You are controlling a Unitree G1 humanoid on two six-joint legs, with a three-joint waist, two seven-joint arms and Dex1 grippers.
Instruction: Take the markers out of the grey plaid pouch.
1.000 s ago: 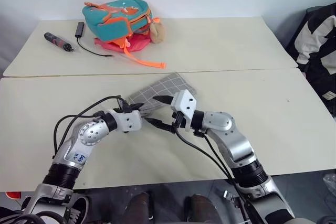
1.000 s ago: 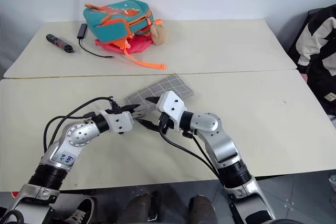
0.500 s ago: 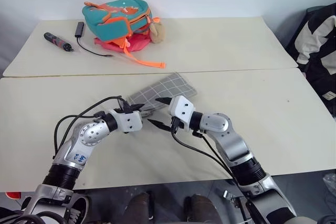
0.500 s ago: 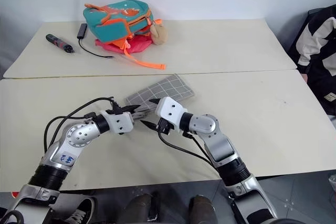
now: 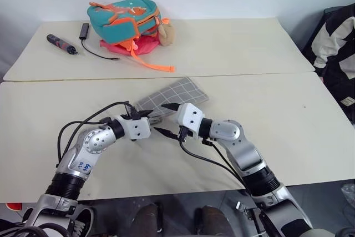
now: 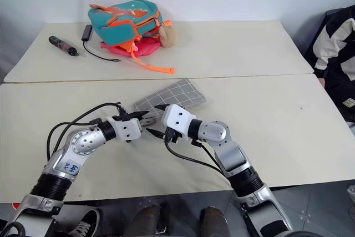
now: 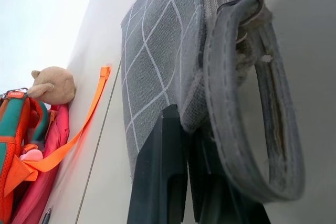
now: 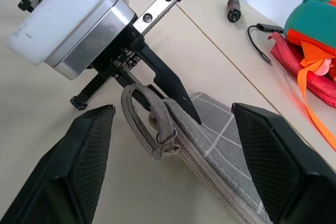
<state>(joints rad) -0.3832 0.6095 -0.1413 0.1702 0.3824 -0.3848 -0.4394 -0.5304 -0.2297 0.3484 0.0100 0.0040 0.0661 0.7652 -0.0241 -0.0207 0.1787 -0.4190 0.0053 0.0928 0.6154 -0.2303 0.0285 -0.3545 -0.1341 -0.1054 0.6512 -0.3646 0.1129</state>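
Now the left hand (image 5: 151, 116) pins the pouch's (image 5: 176, 95) seven-o'clock corner, anchoring it, while the right hand (image 5: 166, 119), fingers spread, lines up on the zipper loop (image 8: 152, 124).

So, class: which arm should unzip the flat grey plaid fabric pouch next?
Right. The right gripper is open, facing the zipper loop; the left gripper is shut on the pouch.

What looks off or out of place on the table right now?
Nothing spilled or damaged. The grey plaid pouch lies skewed on the near side of the table seam, one corner pinched by the shut left gripper, zipper loop dangling. The right gripper stands open by that loop. No markers out yet.
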